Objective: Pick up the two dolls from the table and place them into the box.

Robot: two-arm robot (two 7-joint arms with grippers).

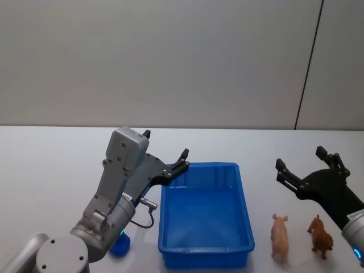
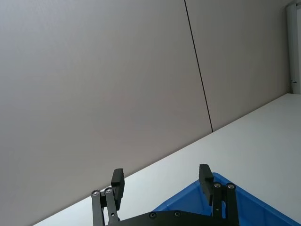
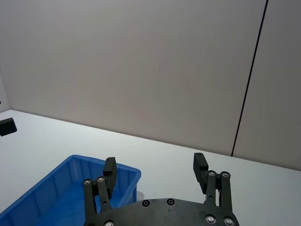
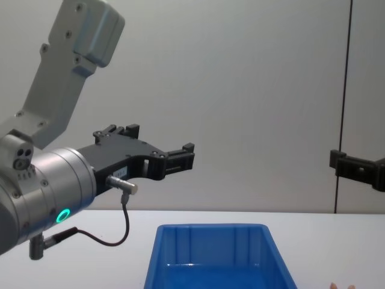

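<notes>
Pale pink doll (image 1: 280, 237) and reddish-brown doll (image 1: 321, 236) are seen side by side on the white surface (image 1: 45, 165), right of the blue box (image 1: 205, 257); farther back, left gripper (image 1: 166, 143) and right gripper (image 1: 300, 157) are held raised, fingers wide apart, empty

A bright blue, open-topped box (image 1: 205, 256) sits on the plain white desk (image 1: 45, 170). To its right, on the desk, a pale pink pig doll (image 1: 279, 236) stands just beside a lumpy reddish-brown doll (image 1: 321, 235), the two not touching.

table (image 1: 45, 170) — white | on it: box (image 1: 205, 249), pink doll (image 1: 280, 236), brown doll (image 1: 320, 236), blue doll (image 1: 120, 245)
</notes>
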